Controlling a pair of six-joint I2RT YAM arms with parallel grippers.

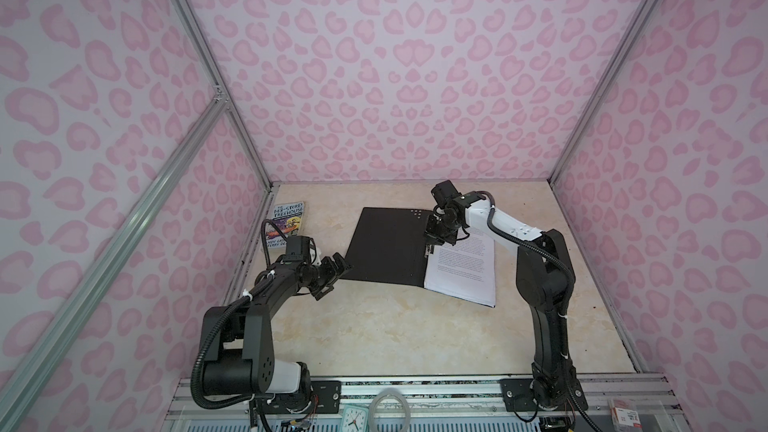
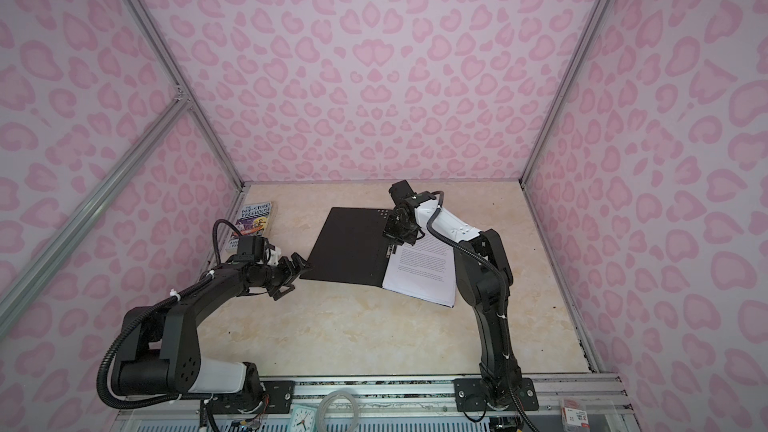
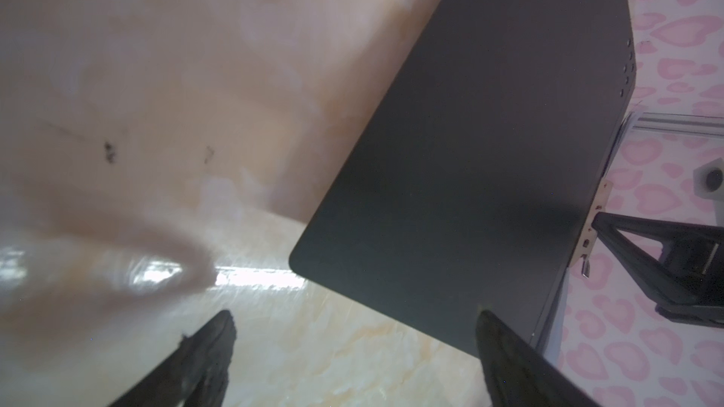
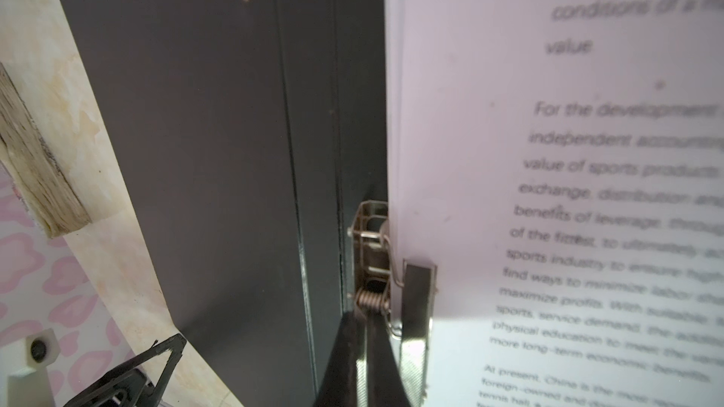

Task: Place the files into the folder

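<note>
Open folder [image 1: 386, 247] with the files [image 1: 463, 272] on its right half, on a glossy table [image 1: 374, 338].

In both top views the table, smooth beige with a stone pattern, fills the lower middle of the frame. At its centre the folder lies flat and open, thin, matte black inside, with rounded corners. The files, a stack of white sheets with dense black text, lie on its right half. A colourful paperback book [image 1: 286, 222] lies to the left, near the wall. The left gripper [image 1: 332, 278] is wide open and holds nothing, just beside the folder's lower left corner. The right gripper [image 4: 364, 330] is closed, its tips at the metal spring clip [image 4: 372, 268] by the spine. I cannot tell whether it pinches any part. The clip's flat bar lies over the paper edge.
</note>
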